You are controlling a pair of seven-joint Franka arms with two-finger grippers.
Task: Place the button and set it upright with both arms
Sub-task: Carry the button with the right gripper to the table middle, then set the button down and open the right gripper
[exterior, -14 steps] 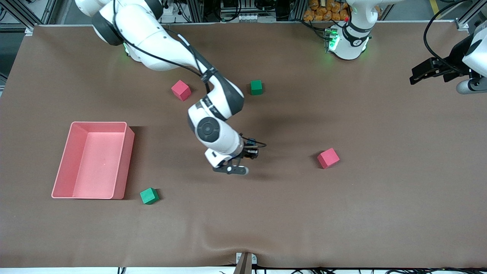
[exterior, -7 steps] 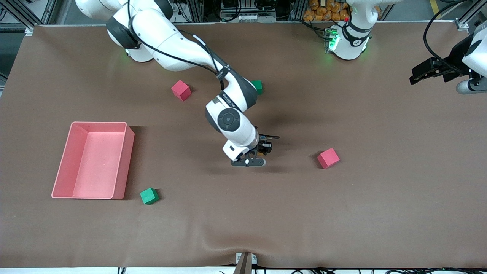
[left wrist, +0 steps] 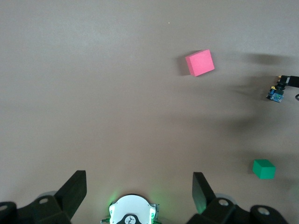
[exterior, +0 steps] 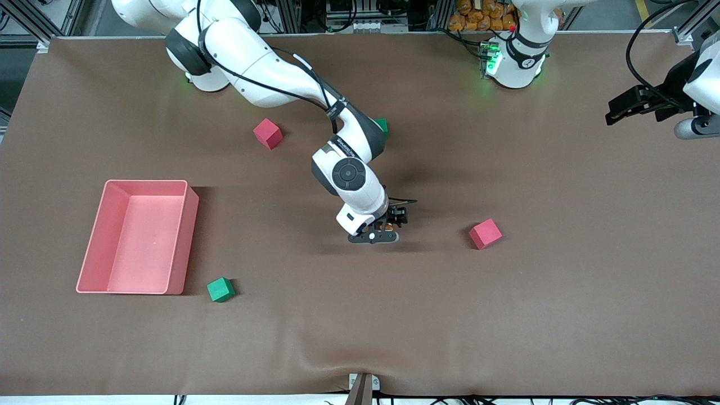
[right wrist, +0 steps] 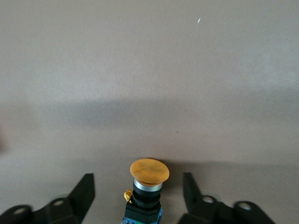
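Brown table [exterior: 506, 315]: right gripper [right wrist: 136, 192] spread, small orange-capped push-button [right wrist: 148, 184] free between its fingers. Left gripper [left wrist: 138, 188] waits, spread, high above.

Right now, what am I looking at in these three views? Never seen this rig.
Two white robot arms work at a brown table. The big picture comes from a high camera facing them. The other two come from cameras on each arm's wrist, looking down past its two black fingers.

On the table are a pink tray, two red cubes and two green cubes; the arm partly hides one green cube.

The right gripper is low over the middle of the table, open. The orange-capped button sits between its fingers with a gap on each side, so nothing grips it.

The left gripper waits, open and empty, above the left arm's end of the table.
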